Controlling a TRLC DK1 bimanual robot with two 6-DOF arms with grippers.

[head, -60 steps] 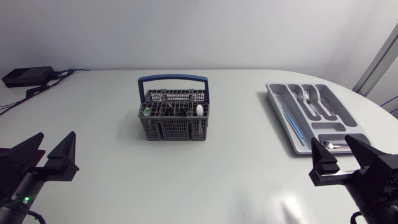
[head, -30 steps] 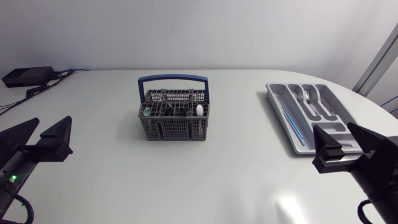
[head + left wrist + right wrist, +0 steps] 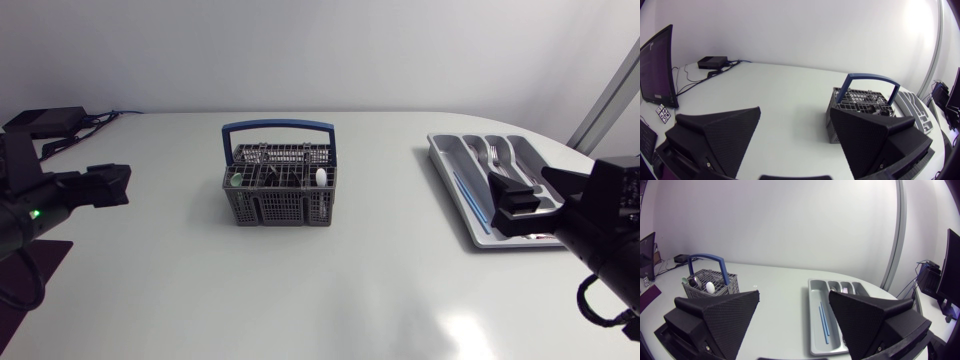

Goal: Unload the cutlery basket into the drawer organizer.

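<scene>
The grey cutlery basket (image 3: 278, 190) with a blue handle stands mid-table, holding dark utensils, a white piece (image 3: 321, 177) and a green piece (image 3: 234, 181). The grey drawer organizer (image 3: 470, 160) lies at the right with forks (image 3: 497, 158) and a thin blue stick (image 3: 823, 320) in its slots. My left gripper (image 3: 62, 180) hovers open and empty at the left edge, far from the basket (image 3: 862, 102), which lies ahead of its right finger. My right gripper (image 3: 558, 200) hovers open and empty over the organizer's near end. In the right wrist view the organizer (image 3: 815, 287) lies ahead between the fingers and the basket (image 3: 707, 282) off to the side.
A black box (image 3: 42, 122) with cables sits at the table's back left corner, also seen in the left wrist view as the black box (image 3: 712, 62). Bare white tabletop (image 3: 380, 270) stretches between basket and organizer.
Both arms have lifted and swung. The left gripper moved back along the left edge; the right gripper moved up over the organizer's near end. Both stayed open.
</scene>
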